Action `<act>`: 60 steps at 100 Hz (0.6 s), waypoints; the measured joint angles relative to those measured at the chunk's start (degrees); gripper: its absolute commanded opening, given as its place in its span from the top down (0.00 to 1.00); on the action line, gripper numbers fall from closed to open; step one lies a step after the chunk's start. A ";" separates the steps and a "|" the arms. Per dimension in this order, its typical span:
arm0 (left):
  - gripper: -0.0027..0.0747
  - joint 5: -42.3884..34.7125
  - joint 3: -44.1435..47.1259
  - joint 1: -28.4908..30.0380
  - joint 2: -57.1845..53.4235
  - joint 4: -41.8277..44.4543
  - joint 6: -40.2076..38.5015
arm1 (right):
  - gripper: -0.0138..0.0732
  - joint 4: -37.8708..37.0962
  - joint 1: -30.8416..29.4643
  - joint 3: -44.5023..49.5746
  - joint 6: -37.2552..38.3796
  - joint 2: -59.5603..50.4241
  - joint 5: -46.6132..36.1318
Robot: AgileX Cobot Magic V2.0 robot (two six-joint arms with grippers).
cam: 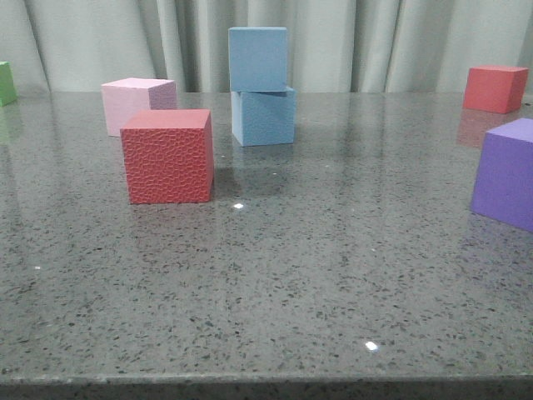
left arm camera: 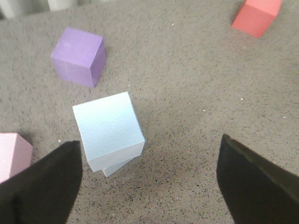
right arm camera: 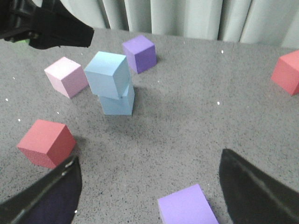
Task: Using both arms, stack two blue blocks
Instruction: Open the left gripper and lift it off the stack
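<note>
The two blue blocks stand stacked at the back middle of the table: the upper one (cam: 258,58) sits on the lower one (cam: 264,117), turned a little against it. In the left wrist view the upper block (left arm camera: 108,128) covers most of the lower one (left arm camera: 117,167). My left gripper (left arm camera: 149,179) is open and empty, above and just beside the stack. My right gripper (right arm camera: 149,191) is open and empty, well away from the stack (right arm camera: 107,73), over a purple cube (right arm camera: 187,207). Neither gripper shows in the front view.
A red cube (cam: 166,156) and a pink cube (cam: 137,104) stand left of the stack. A green cube (cam: 5,83) is at the far left. Another red cube (cam: 495,88) and a purple cube (cam: 506,172) are on the right. A second purple cube (right arm camera: 139,52) lies behind the stack.
</note>
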 measured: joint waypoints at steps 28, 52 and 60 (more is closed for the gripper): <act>0.48 -0.53 9.91 -2.77 -8.73 4.40 0.09 | 0.15 -0.27 0.00 11.29 0.00 -9.75 -6.76; 0.61 -5.58 28.52 -2.91 -22.34 5.31 0.09 | 0.15 -0.40 0.00 17.00 0.00 -16.37 -9.24; 0.65 -7.63 34.44 -2.91 -27.83 5.31 0.09 | 0.15 -0.54 0.00 18.62 0.00 -18.39 -9.60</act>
